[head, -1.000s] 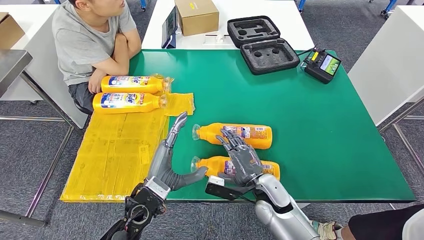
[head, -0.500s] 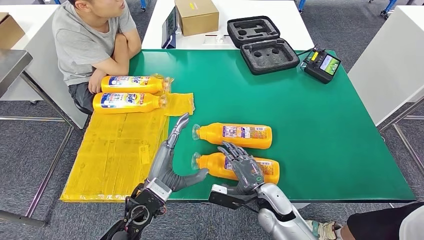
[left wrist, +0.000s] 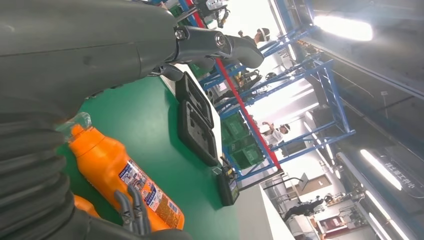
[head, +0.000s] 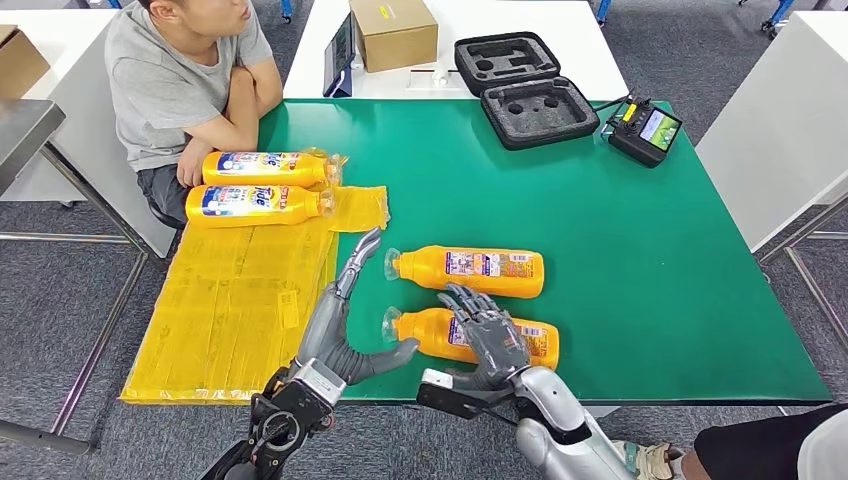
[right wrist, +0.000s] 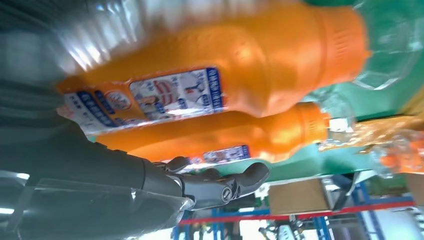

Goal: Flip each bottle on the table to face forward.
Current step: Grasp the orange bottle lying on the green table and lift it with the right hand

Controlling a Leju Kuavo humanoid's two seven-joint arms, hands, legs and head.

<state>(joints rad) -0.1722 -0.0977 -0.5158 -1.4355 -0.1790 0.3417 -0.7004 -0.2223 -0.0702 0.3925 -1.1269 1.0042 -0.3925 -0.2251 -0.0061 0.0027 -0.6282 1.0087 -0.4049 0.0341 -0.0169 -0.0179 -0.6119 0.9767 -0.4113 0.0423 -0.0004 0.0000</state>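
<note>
Two orange bottles lie on their sides mid-table, caps to the left, small-print back labels up: the far bottle (head: 470,270) (left wrist: 125,175) (right wrist: 215,137) and the near bottle (head: 425,330) (right wrist: 210,75). My right hand (head: 488,335) lies on the near bottle's middle, fingers spread over its label. My left hand (head: 338,320) stands open just left of both caps, fingers up, thumb reaching toward the near bottle's cap. Two more bottles (head: 262,168) (head: 255,203) lie at the table's far left, blue front labels up.
A yellow plastic sheet (head: 230,300) covers the table's left part. A seated person (head: 180,80) leans on the far left corner. A black foam case (head: 525,90), a controller (head: 645,130) and a cardboard box (head: 393,30) stand at the back. The green table (head: 650,260) is bare to the right.
My right hand has drawn back from over the far bottle and come down onto the near bottle. The left hand has barely moved.
</note>
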